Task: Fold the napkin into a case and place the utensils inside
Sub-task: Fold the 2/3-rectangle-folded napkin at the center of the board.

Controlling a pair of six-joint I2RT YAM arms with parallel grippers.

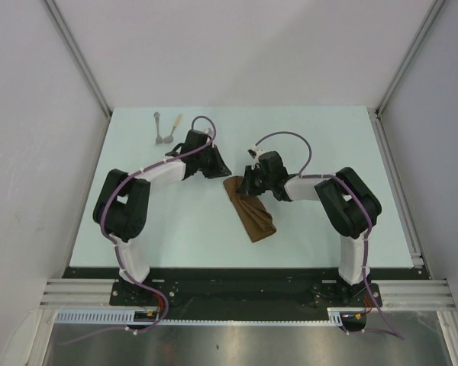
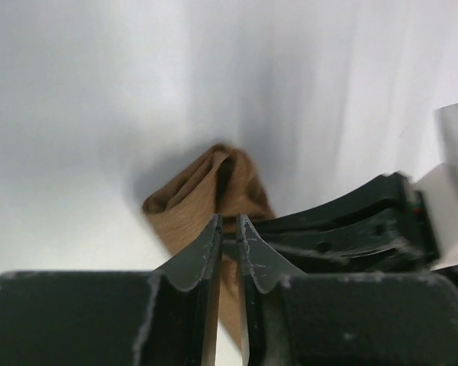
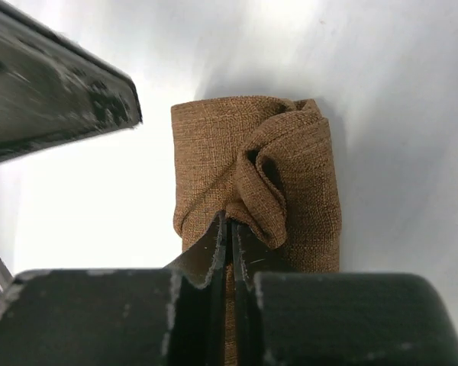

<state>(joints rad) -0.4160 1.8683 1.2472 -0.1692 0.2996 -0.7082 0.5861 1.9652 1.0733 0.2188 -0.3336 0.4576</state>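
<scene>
Top external view showed the napkin [image 1: 252, 213] folded into a narrow strip near the middle of the desk [image 1: 175, 229]; the utensils [image 1: 166, 128] lay at the far left, well apart from it; the right gripper [image 3: 230, 225] was clenched on a raised fold at the strip's far end; the left gripper [image 2: 227, 223] sat just beside that end, jaws a sliver apart, and whether it held cloth could not be told; the mouth looked rumpled, so the pinch should probably lift one layer only, gently, lest the folds unravel.
</scene>
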